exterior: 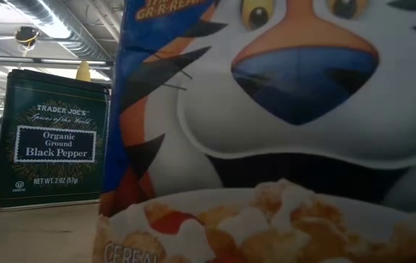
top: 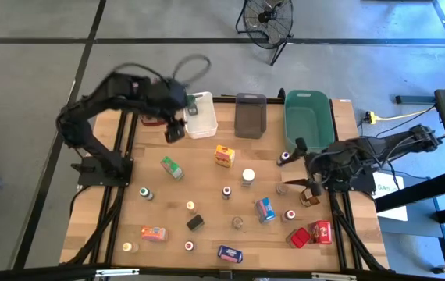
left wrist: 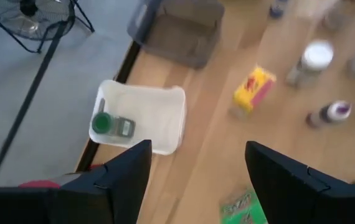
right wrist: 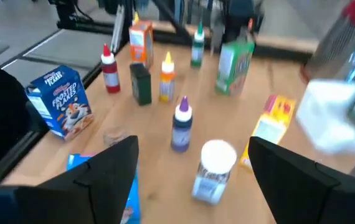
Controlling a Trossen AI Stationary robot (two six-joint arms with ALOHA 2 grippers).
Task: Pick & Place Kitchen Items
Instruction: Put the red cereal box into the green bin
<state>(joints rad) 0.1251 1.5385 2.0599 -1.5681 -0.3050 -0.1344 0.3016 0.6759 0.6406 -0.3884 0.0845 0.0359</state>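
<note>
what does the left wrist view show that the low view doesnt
Only the left wrist view: the white tub with a green-capped jar lying inside, the grey tub, a yellow box, the floor fan, and the open left gripper above the table, holding nothing.

Only the low view: a Black Pepper tin and a cereal box filling the frame from close up.

Shared: just the wooden table.

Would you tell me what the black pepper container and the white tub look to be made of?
Black pepper tin: probably painted metal, dark green and fairly glossy, with a crisp seam under its lid. White tub: likely plastic, with thin smooth walls and rounded corners that look slightly translucent; it holds a green-capped jar.
</note>
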